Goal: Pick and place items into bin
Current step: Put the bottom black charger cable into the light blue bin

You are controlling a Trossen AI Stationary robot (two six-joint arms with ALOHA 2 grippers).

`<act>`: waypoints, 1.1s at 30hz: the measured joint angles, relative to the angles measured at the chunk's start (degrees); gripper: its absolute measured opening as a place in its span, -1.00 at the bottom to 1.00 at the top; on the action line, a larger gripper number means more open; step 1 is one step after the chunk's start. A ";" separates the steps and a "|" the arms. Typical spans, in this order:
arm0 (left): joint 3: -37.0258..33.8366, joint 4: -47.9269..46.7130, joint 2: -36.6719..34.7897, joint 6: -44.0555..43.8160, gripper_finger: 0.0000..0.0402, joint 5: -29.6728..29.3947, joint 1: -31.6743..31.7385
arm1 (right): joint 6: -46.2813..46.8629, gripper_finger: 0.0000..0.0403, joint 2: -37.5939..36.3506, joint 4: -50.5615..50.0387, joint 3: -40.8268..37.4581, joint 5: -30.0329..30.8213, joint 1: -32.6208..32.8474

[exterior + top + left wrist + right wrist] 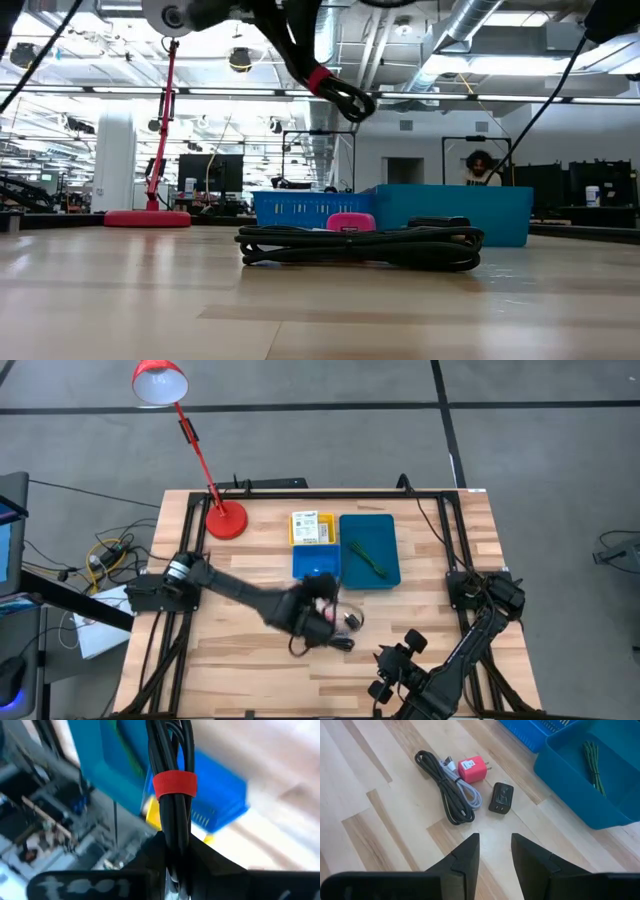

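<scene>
Black coiled cable (360,247) lies on the worktop (320,310); left pincer (175,850) grips a red-banded cable bundle (172,785); right pincer (495,852), at five o'clock, is parted and empty.

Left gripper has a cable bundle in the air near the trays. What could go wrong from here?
1. The left gripper pinches the black cable bundle near one end; the long hanging part may swing or slip during the carry.
2. The bundle looks long next to the small blue tray, so it could drape over the rim.
3. The pink charger and loose cables lie below; a drop could scatter them.
</scene>
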 joint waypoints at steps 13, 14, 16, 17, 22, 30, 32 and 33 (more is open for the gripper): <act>10.03 5.57 -0.01 7.63 -0.87 11.15 15.98 | -0.24 -0.47 0.00 0.00 0.00 0.00 0.00; 10.76 6.42 -0.01 6.49 -0.87 13.57 17.21 | -0.24 -0.47 0.00 0.00 0.00 0.00 0.00; 11.84 8.88 -0.01 4.03 -0.87 18.92 19.73 | -0.26 -0.47 0.00 0.00 0.00 0.00 0.00; 12.18 10.45 -0.01 2.85 -0.87 21.67 20.97 | -0.28 -0.47 0.00 0.00 0.00 0.00 0.00; 12.39 19.69 -0.01 -1.30 -0.87 31.67 26.51 | -0.44 -0.47 0.00 -0.02 0.00 0.01 0.00; 11.06 34.14 -0.01 -8.17 -0.87 41.36 31.59 | -0.45 -0.47 0.00 0.00 0.00 0.02 0.00; 10.00 38.16 -0.04 -9.70 -0.87 42.00 32.31 | -0.46 -0.47 0.00 -0.02 0.00 0.03 0.00; 9.18 39.99 -0.04 -10.39 -0.87 42.42 32.66 | -0.47 -0.47 0.00 0.00 0.00 0.04 0.00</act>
